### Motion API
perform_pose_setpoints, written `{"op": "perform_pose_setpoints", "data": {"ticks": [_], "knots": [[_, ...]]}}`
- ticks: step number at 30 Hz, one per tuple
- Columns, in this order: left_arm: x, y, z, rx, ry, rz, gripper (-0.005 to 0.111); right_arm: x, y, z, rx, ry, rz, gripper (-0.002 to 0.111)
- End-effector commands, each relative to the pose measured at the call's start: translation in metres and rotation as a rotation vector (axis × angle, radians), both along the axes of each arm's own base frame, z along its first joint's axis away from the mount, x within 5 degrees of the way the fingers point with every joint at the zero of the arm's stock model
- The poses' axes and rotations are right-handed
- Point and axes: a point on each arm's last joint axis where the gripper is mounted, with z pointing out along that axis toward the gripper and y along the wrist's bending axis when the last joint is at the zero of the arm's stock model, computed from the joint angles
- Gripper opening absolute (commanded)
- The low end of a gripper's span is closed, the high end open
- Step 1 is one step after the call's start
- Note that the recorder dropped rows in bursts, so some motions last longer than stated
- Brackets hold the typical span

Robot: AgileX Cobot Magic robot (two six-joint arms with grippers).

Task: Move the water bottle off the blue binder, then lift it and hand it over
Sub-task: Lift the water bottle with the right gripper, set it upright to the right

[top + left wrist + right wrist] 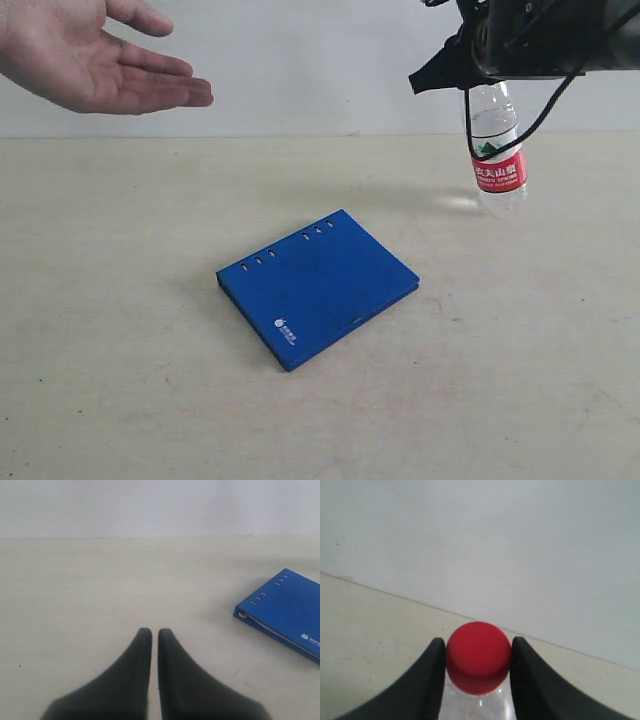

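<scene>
The water bottle (497, 150) stands on the table at the upper right, clear with a red-and-white label. My right gripper (480, 75) is shut on its top; in the right wrist view the red cap (478, 657) sits pinched between the two black fingers of the right gripper (478, 647). The blue binder (317, 285) lies flat mid-table with nothing on it, and its spine corner (282, 612) shows in the left wrist view. My left gripper (151, 632) is shut on nothing, over bare table beside the binder.
An open human hand (95, 60) is held palm up at the upper left, above the table's far edge. A white wall stands behind the beige table (120, 350).
</scene>
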Motion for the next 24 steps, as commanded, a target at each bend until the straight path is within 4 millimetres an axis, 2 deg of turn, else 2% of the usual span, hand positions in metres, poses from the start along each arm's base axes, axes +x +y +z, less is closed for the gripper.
{"op": "perform_pose_setpoints", "data": {"ticks": [1,10,13,16,18,20,24], "knots": [[0.0002,0.0002,0.002,0.01,-0.018,0.0,0.004,-0.0004,0.001,0.0098,-0.028,-0.029,0.062,0.0],[0.0002,0.0002,0.002,0.01,-0.018,0.0,0.004,-0.0003,0.0041,0.0095,-0.032,-0.026,0.101,0.001],[0.0002,0.0002,0.002,0.01,-0.018,0.0,0.004,-0.0003,0.0048,0.0095,-0.05,-0.024,0.117,0.014],[0.0002,0.0002,0.002,0.01,-0.018,0.0,0.004,-0.0003,0.0048,0.0095,-0.05,-0.024,0.117,0.035],[0.0002,0.0002,0.002,0.01,-0.018,0.0,0.004,-0.0003,0.0048,0.0096,-0.053,-0.025,0.118,0.044],[0.0002,0.0002,0.002,0.01,-0.018,0.0,0.004,-0.0001,0.004,0.0102,-0.056,-0.026,0.109,0.049],[0.0002,0.0002,0.002,0.01,-0.018,0.0,0.004,-0.0002,0.0029,0.0134,-0.08,-0.039,0.108,0.05]]}}
